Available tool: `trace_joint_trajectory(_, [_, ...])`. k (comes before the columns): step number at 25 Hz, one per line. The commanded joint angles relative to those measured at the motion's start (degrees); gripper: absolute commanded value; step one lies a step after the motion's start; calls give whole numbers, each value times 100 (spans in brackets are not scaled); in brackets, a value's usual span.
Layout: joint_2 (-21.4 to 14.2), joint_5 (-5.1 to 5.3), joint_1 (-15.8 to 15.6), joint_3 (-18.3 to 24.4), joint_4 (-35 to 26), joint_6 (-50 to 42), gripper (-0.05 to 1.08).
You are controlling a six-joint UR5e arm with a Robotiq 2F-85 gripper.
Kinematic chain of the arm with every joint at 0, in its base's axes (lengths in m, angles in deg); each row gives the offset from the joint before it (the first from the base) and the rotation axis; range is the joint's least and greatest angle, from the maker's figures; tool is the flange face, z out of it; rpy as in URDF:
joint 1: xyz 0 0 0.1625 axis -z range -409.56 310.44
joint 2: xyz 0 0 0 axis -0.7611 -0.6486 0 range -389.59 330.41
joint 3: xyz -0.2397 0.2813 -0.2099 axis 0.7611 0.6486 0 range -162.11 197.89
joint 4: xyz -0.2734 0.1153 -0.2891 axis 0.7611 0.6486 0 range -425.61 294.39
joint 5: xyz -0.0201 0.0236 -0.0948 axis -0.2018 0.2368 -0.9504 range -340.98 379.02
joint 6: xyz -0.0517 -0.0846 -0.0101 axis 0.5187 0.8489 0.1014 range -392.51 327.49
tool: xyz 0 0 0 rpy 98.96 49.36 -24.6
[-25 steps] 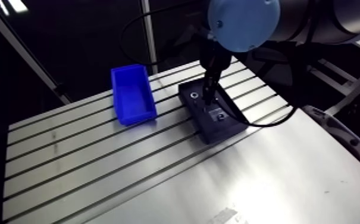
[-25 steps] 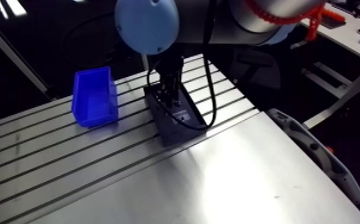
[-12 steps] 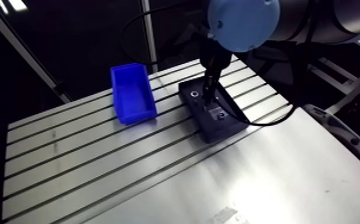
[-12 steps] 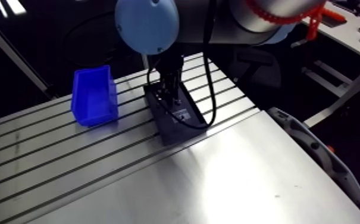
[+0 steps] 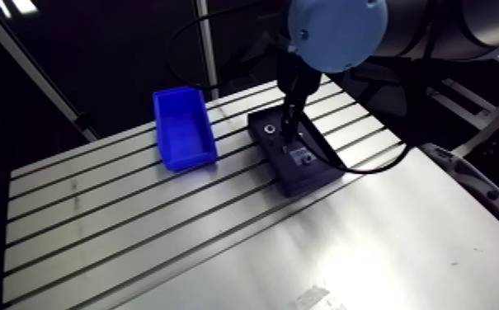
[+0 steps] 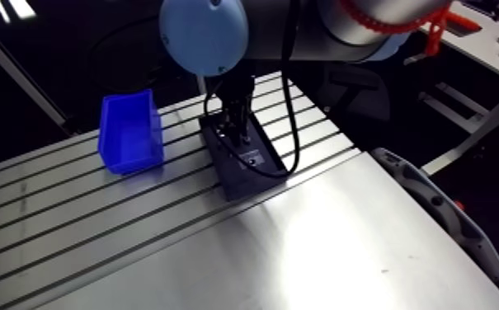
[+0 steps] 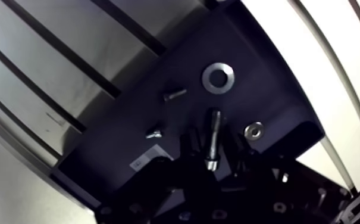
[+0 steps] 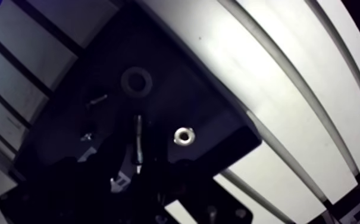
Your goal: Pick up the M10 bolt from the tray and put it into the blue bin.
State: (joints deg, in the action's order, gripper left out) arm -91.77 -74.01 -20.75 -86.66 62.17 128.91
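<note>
The M10 bolt lies flat on the black tray, its head towards the wrist. My gripper is low over the tray and open, one dark finger on each side of the bolt with a small gap. In the arm view the gripper stands over the far half of the tray. The blue bin sits empty on the table, left of the tray.
Also on the tray are a washer ahead of the bolt, a nut beside it, and two small screws. The tray and bin rest on the slotted aluminium table; a smooth plate covers its near part.
The arm view has shifted very slightly, so the camera moved a little. The gripper stays over the tray; bin and tray have not moved.
</note>
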Motion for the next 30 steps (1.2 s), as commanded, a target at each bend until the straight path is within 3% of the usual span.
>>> trace_joint_trajectory(1, [1, 0, -7, 0, 7, 0, 68])
trace_joint_trajectory(30, [-8, 0, -7, -44, 16, 9, 81])
